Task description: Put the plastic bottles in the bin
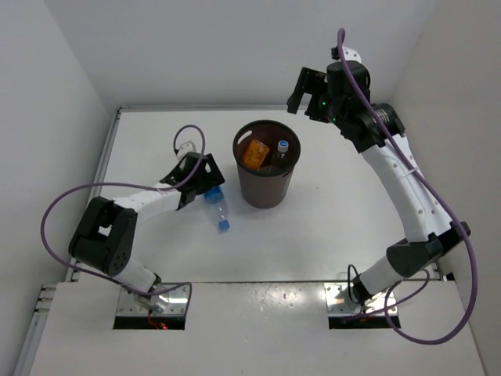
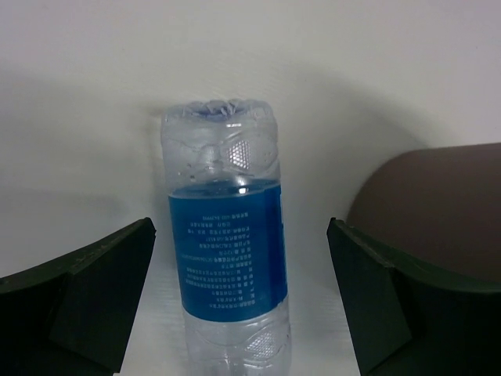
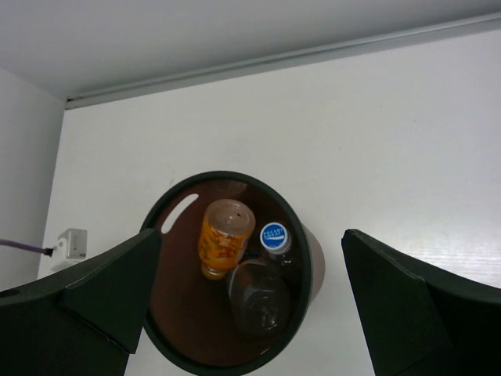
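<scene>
Blue-label bottle (image 1: 218, 209) lies on the surface (image 1: 329, 227), untouched between the wide-open jaws of your left end effector (image 1: 201, 181). Your right end effector (image 1: 307, 94) hangs open near the bin (image 1: 266, 188), which holds the orange bottle (image 3: 224, 239) plus two clear ones (image 3: 258, 298).

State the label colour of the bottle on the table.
Its label is blue with pale print; clearest in left wrist view.

**Three in the bin, one on the table**

Bin (image 1: 266, 192) stands mid-table (image 1: 344, 219). Three bottles inside: leaning bottle (image 1: 252, 153) at left, capped bottle (image 1: 282, 146) at right, third bottle (image 3: 258, 298) low between them. Fourth bottle (image 1: 218, 210) lies on the table just left of the bin, between the parted fingers of the left gripper (image 2: 240, 235). Right gripper (image 1: 308, 98) hangs above, behind-right of the bin.
</scene>
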You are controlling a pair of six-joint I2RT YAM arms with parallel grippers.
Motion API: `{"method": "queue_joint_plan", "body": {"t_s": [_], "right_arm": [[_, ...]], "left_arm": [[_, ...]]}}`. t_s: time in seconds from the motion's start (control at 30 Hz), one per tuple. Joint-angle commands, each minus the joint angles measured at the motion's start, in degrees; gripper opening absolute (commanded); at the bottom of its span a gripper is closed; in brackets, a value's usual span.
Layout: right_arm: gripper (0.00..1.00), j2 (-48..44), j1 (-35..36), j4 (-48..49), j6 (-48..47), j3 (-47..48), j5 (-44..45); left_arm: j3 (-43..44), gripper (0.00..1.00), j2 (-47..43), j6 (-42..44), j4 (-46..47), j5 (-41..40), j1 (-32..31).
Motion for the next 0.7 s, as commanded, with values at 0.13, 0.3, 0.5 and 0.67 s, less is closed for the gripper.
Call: {"method": "queue_joint_plan", "body": {"t_s": [0.13, 0.3, 0.5, 0.67], "right_arm": [[1.00, -2.0, -1.0, 0.2, 1.4, -0.1, 1.2], [1.00, -5.6, -2.0, 0.2, 1.9, -5.2, 1.8], [1.00, -7.2, -2.5, 1.4, 2.4, -9.4, 1.8], [1.00, -7.2, -3.1, 2.5, 2.9, -9.9, 0.6]], "left_arm": [[-2.9, 0.92, 2.2, -7.8, 1.0, 4.5, -1.6], [-2.9, 0.75, 3.6, -9.4, -0.5, 4.5, -2.2], [1.3, 0.56, 3.5, -7.7, -2.9, -1.8, -2.2], [11.5, 0.46, 1.6, -1.4, -6.9, -14.7, -0.8]]}}
